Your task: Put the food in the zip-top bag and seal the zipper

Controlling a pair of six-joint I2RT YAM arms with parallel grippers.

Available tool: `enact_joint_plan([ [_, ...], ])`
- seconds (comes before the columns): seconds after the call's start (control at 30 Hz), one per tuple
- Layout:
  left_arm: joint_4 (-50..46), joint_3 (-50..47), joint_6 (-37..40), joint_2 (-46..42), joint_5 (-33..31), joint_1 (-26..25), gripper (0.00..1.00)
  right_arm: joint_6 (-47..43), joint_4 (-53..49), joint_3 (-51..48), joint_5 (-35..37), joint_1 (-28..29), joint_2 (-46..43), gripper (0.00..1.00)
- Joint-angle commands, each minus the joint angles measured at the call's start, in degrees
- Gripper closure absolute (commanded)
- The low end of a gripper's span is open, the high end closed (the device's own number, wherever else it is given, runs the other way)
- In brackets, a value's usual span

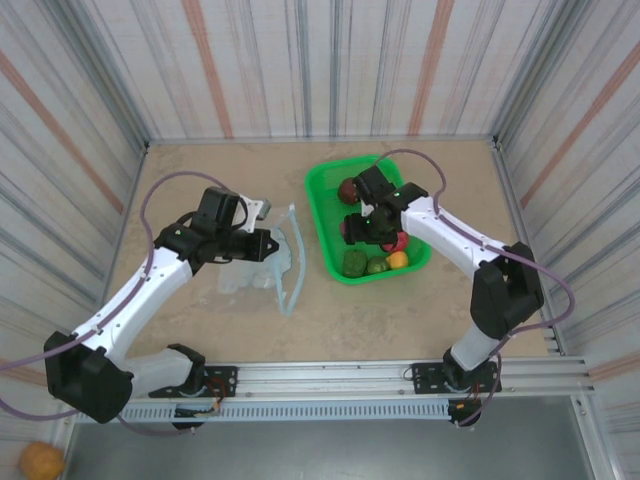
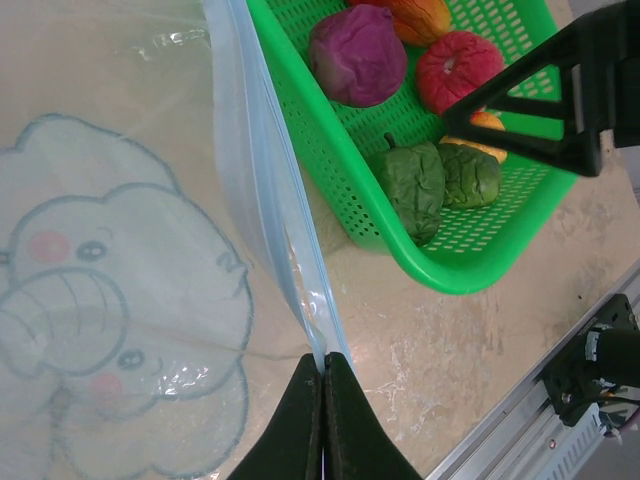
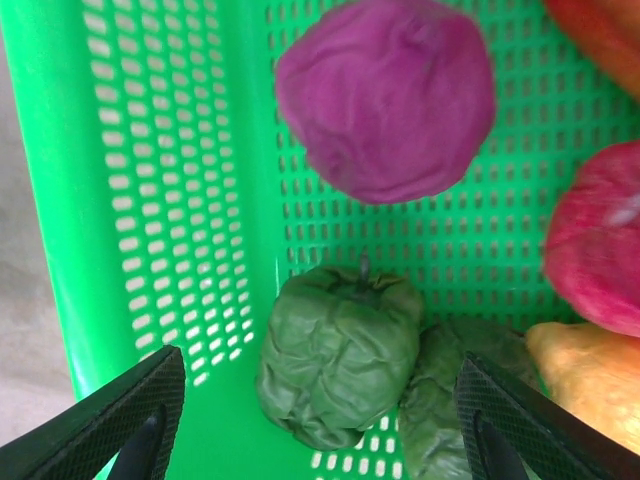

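Note:
The food lies in a green mesh tray (image 1: 322, 215): a magenta piece (image 3: 385, 95), a green pepper (image 3: 340, 355), a second green piece (image 3: 455, 410), a pink-red one (image 3: 600, 240) and a yellow one (image 3: 590, 375). My right gripper (image 3: 320, 420) hangs open above the tray, its fingers still higher than the green pepper without touching it. The clear zip-top bag (image 2: 120, 250), printed with an elephant, stands left of the tray, its mouth open. My left gripper (image 2: 323, 365) is shut on the pale blue zipper (image 2: 270, 190), which runs along the tray's side.
The tray's wall (image 2: 330, 170) stands close beside the bag's mouth. Striped walls enclose the table on three sides. A metal rail (image 1: 400, 375) runs along the near edge. An orange ball (image 1: 42, 460) sits off the table at the bottom left.

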Motion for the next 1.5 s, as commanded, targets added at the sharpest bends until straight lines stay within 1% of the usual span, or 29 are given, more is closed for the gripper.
enact_joint_plan([
  [0.0, 1.72, -0.94, 1.75, -1.06, 0.93, -0.21, 1.0, -3.04, -3.49, 3.08, -0.22, 0.55, 3.73, 0.25],
  [0.03, 1.36, -0.93, 1.77, -0.98, 0.24, -0.21, 1.0, -3.13, -3.87, 3.61, 1.04, 0.71, 4.82, 0.17],
  [0.13, 0.87, -0.84, 2.08, -0.96, 0.53, -0.27, 1.0, -3.51, -4.05, 4.6, 0.77, 0.78, 7.57, 0.15],
  [0.3, 1.26, -1.11, 2.08, -1.55, 0.93, -0.29, 1.0, -3.74, -3.76, 5.3, -0.63, 0.83, 12.13, 0.18],
  [0.47, 1.1, -0.91, 2.43, -1.71, 0.94, -0.21, 1.0, -4.26, -3.19, 4.72, -0.88, 0.82, 16.66, 0.16],
  [0.57, 0.97, -0.8, 2.75, -2.02, 0.4, -0.21, 1.0, -4.04, -2.26, 3.69, -0.74, 0.8, 17.46, 0.18],
  [0.63, 1.0, -0.89, 2.78, -2.34, 0.11, -0.21, 1.0, -3.78, -1.88, 3.2, -0.94, 0.82, 16.88, 0.23],
  [0.7, 1.0, -0.91, 2.85, -2.44, -0.12, -0.21, 1.0, -3.5, -1.78, 3.08, -0.79, 0.88, 15.49, 0.28],
  [0.77, 0.7, -0.6, 3.2, -2.25, -0.8, -0.21, 1.0, -3.32, -1.87, 2.9, -0.43, 0.78, 13.7, 0.37],
  [0.9, -0.18, 0.74, 3.69, -2.06, -2.7, -0.13, 1.0, -2.53, -1.94, 2.23, 0.46, -0.01, 8.23, 0.43],
  [1.1, -2.98, 5.43, 2.76, -0.08, 1.06, -0.21, 1.0, -0.88, -0.98, -0.05, -1.18, -2.43, -1.85, 0.44],
  [1.23, -3.36, 7.88, 0.97, 0.64, 6.21, -0.17, 1.0, -0.1, -0.34, 1.09, -3.19, -2.28, -8.21, 0.44],
  [1.33, -4.39, 10.18, -0.19, 1.37, 9.35, 0.04, 1.0, 0.05, 3.51, 1.85, -3.77, 0.46, -13.84, 0.43],
  [1.47, -6.81, 13.12, -0.68, 2.96, 12.7, 1.37, 1.0, 1.12, 5.93, 5.41, -3.83, 4.37, -17.79, 0.43],
])
